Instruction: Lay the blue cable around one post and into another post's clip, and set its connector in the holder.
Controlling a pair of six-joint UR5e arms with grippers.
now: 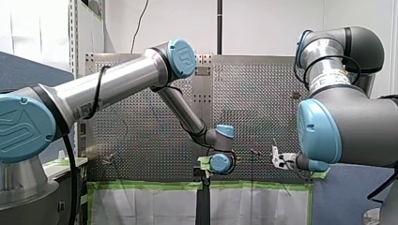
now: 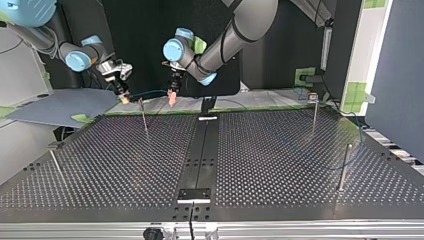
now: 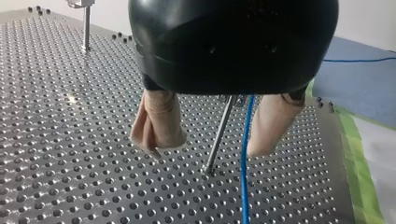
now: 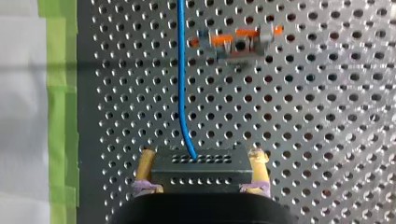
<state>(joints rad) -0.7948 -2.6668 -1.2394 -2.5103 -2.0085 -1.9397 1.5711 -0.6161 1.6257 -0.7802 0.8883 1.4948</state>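
Two grippers hung over the far edge of the tabletop (image 2: 280, 150) in the top view, close to one another. The right gripper (image 4: 202, 154) had its yellow-padded fingers (image 4: 259, 165) clamped on the sides of the black connector (image 4: 198, 170). From there the blue cable (image 4: 182, 70) ran straight out ahead over the perforated plate, passing just beside a blurred orange-and-grey fitting (image 4: 238, 43). The left gripper (image 3: 205, 150) stood low, its beige fingers (image 3: 156, 123) spread wide and gripping nothing. A thin post (image 3: 218, 137) and the cable showed side by side in the gap.
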